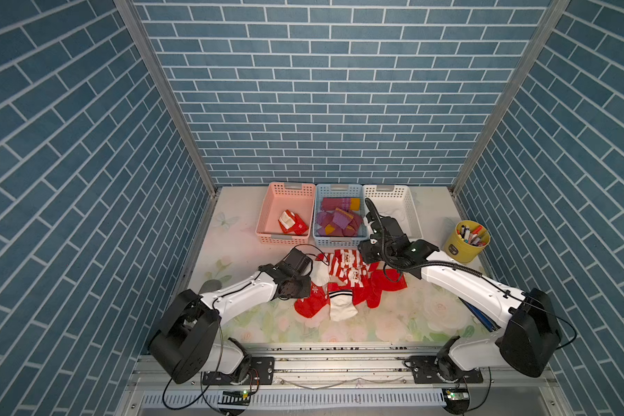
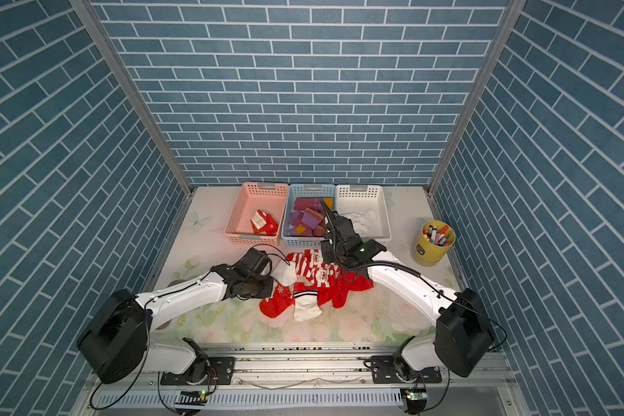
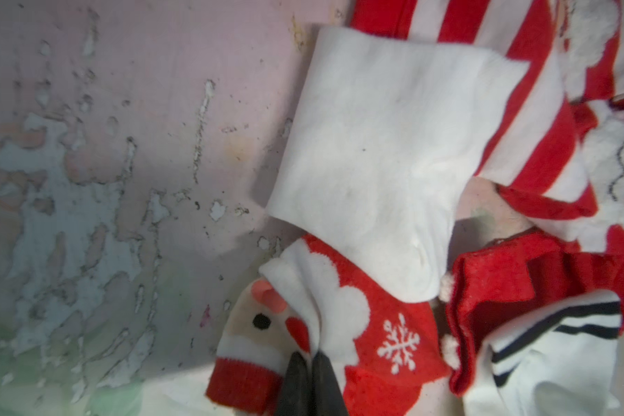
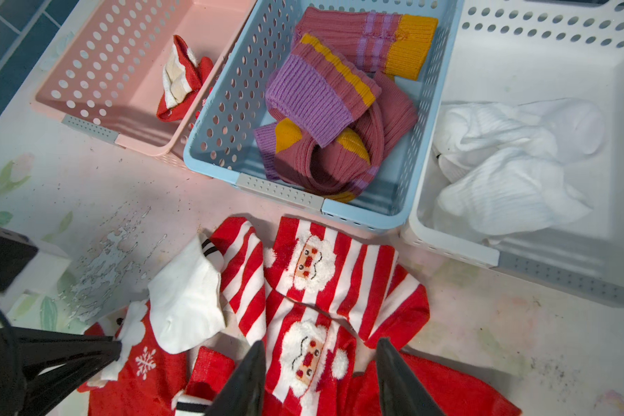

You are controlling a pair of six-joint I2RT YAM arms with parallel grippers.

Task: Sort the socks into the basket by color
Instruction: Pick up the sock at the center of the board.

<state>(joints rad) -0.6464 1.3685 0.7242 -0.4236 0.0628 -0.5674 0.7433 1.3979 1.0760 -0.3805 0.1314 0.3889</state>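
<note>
Your top views look down from high at the front, over the whole table (image 1: 263, 324). Both wrist cameras sit close, sharing the sock pile (image 4: 303, 306); the left seems nearest.

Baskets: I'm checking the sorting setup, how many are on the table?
3, side by side at the far edge: pink basket leftmost, blue basket middle, white basket rightmost. None seems hidden.

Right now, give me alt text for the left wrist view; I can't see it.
The left claw is shut, pinching a fold of a red Santa sock with a snowflake. A plain white sock overlaps it, with red-and-white striped socks alongside on the worn table.
</note>
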